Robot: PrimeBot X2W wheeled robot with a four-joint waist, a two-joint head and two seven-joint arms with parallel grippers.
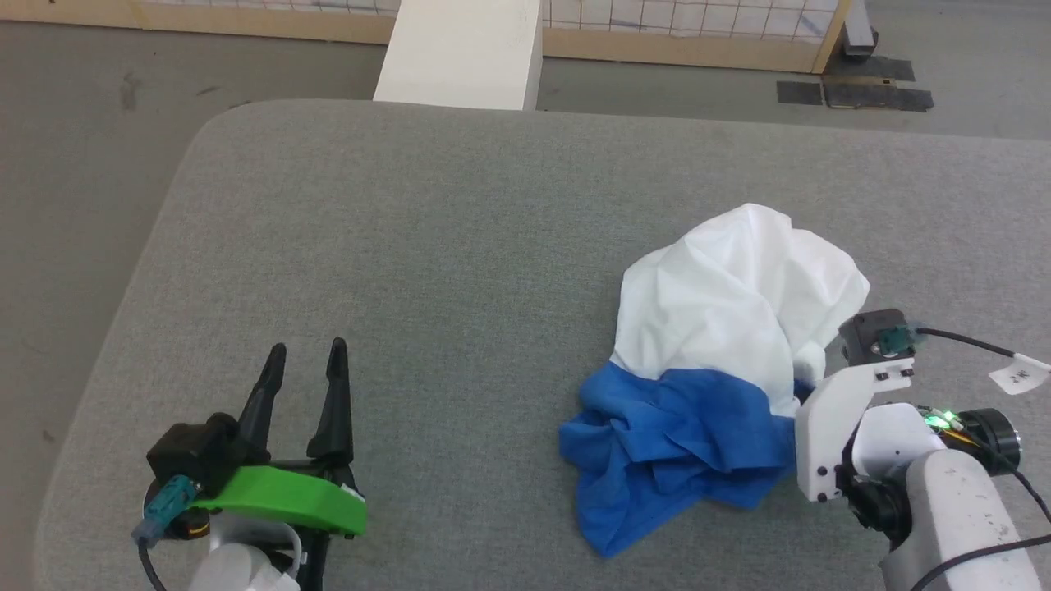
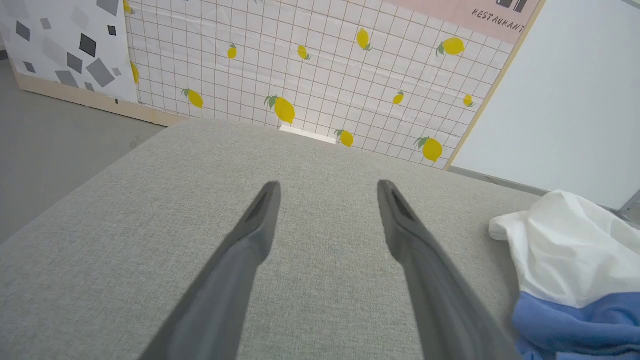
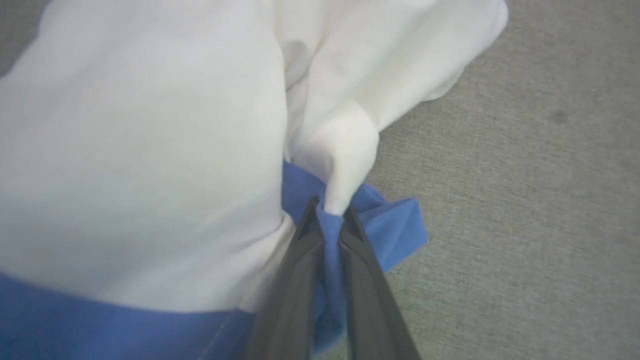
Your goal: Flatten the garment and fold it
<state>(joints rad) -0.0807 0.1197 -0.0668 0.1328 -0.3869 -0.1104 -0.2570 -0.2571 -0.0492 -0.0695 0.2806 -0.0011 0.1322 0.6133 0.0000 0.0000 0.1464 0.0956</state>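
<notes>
Found at about one o'clock in the left wrist view, on a pink sign above a white tiled wall panel printed with lemons: "RESTAURAN" in small dark capitals, with the next letter cut off by a wooden frame. Just above that word, only the lower ends of larger dark marks, too clipped to read. Between three and four o'clock in the head view, on a white tag tied to a black cable: a few tiny dark marks, too small to read.
</notes>
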